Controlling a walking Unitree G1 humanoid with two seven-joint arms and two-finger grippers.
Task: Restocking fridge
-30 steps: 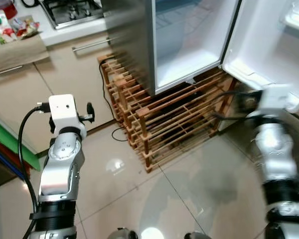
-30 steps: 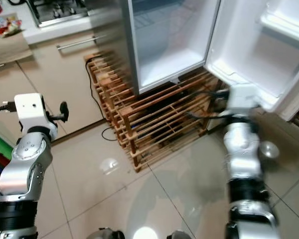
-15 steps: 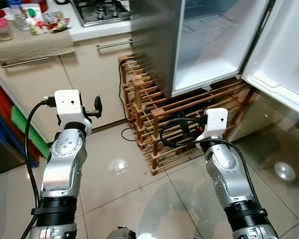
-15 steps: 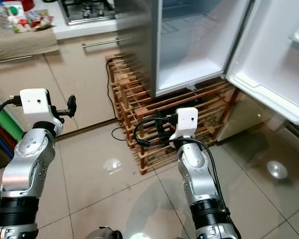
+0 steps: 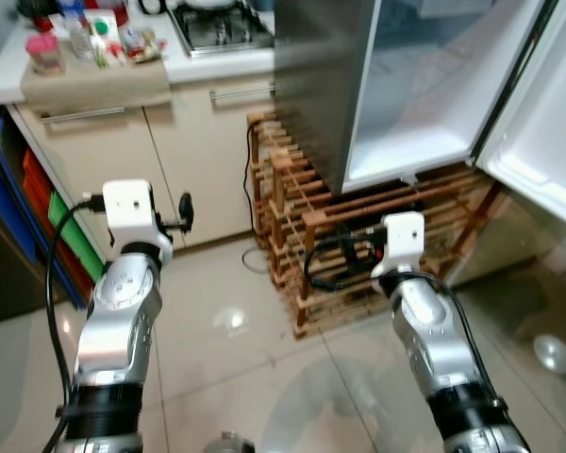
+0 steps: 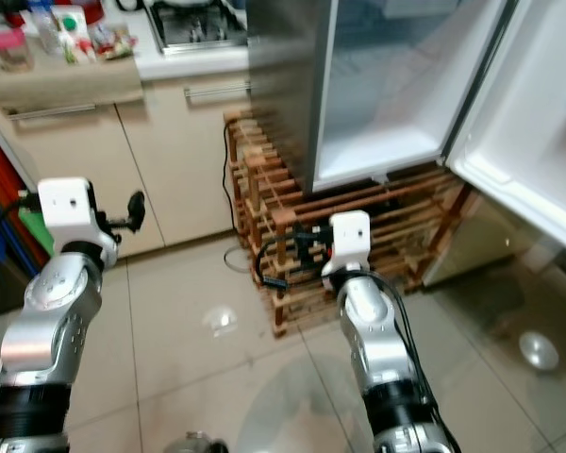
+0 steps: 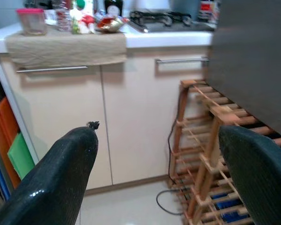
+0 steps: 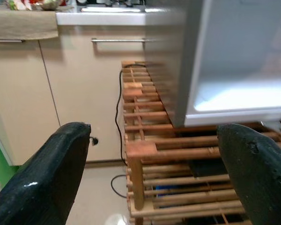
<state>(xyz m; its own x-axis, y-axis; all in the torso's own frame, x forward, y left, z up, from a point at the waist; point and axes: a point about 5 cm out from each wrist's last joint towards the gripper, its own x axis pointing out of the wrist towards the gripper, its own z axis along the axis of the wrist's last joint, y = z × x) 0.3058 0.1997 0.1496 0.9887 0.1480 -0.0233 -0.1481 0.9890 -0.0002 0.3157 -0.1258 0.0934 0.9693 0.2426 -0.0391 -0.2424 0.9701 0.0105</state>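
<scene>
The fridge (image 5: 424, 104) stands open, its lower compartment white and bare, its door (image 5: 552, 151) swung out to the right. Groceries (image 5: 99, 38), among them a pink-lidded tub (image 5: 45, 52), stand on a cloth on the counter at the far left. My left gripper (image 7: 157, 154) is raised in front of the cabinet doors, open and holding nothing. My right gripper (image 8: 152, 154) is held up facing the wooden rack (image 5: 344, 222) under the fridge, also open and holding nothing.
A gas hob (image 5: 217, 24) sits on the counter beside the fridge. Cabinet doors with bar handles (image 7: 51, 69) run below. Orange and green items (image 5: 47, 203) stand in a gap at the left. A black cable (image 5: 255, 260) lies on the glossy tiled floor (image 5: 226, 321).
The whole view has swung left, bringing more of the counter and groceries into sight. My right arm came away from the fridge door's lower edge to the front of the rack. The left arm stays raised.
</scene>
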